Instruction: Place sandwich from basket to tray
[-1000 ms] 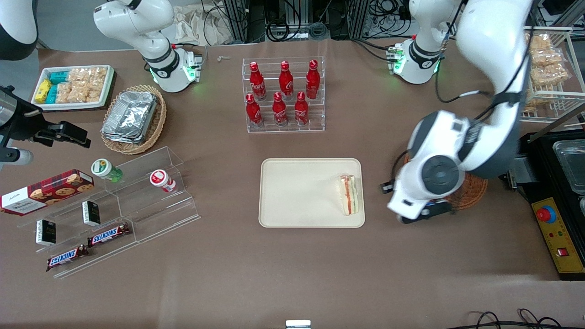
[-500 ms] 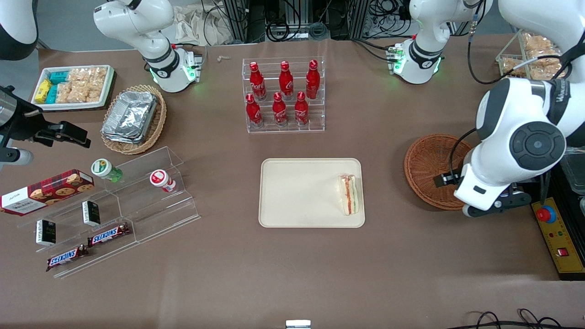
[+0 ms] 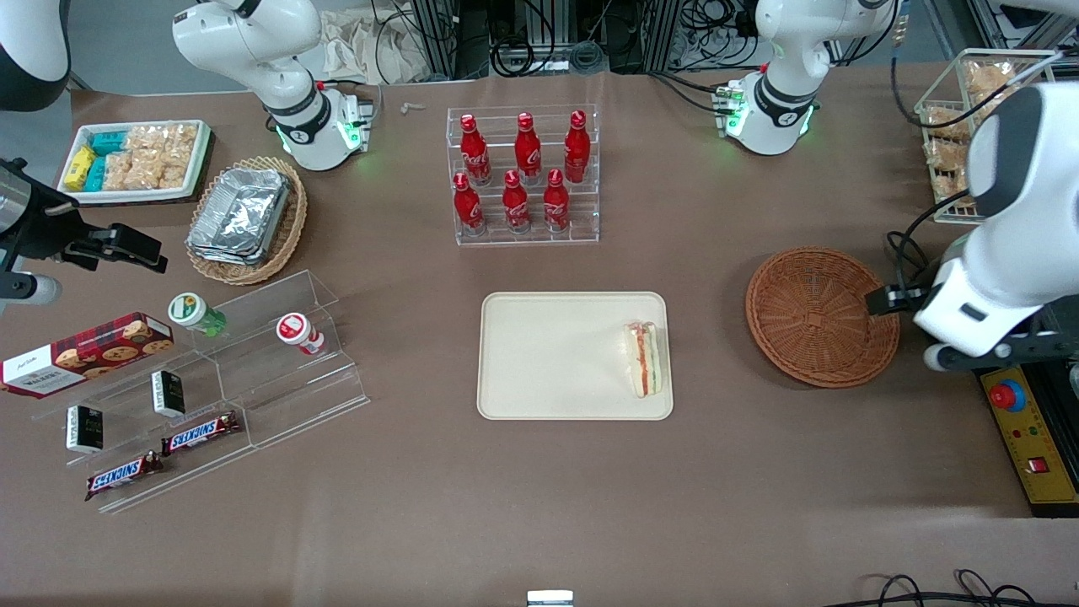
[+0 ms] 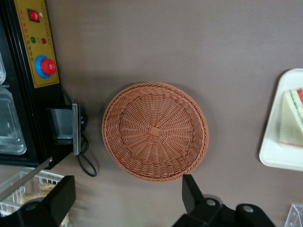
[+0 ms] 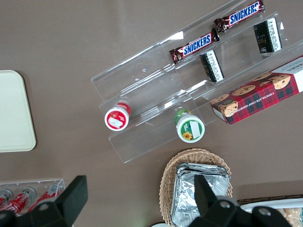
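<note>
Brown table [image 3: 539,506]: sandwich [image 3: 646,358] at tray [image 3: 548,354] edge

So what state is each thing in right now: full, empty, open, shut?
sandwich: lying on the tray, at its edge nearest the basket.
tray: flat, holding only the sandwich.
basket: empty.
tool: open, holding nothing, above the table beside the basket.

Robot lab: cable racks [image 3: 539,34], emergency-stop box [image 3: 1024,434], staged snack displays [image 3: 194,388].
</note>
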Motion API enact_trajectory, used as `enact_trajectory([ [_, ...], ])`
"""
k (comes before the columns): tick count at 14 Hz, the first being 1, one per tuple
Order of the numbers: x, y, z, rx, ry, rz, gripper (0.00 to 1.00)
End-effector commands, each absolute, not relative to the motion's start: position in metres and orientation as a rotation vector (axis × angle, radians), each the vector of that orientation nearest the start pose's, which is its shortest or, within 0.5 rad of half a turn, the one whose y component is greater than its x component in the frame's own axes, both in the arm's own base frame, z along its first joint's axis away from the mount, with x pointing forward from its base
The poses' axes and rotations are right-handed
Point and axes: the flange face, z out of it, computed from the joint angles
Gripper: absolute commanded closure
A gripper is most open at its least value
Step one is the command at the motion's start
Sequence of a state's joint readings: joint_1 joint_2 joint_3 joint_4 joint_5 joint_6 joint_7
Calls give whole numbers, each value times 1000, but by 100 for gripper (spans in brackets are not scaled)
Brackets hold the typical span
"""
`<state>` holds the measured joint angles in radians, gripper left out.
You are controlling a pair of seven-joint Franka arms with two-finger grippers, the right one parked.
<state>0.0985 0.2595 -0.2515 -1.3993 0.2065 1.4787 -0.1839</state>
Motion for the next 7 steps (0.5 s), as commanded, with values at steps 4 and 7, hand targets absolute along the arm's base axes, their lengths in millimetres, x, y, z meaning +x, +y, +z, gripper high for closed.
enact_trajectory([
  [4,606,-18,581,-3031,14,183,0],
  [7,617,-17,595,-3055,6,128,0],
])
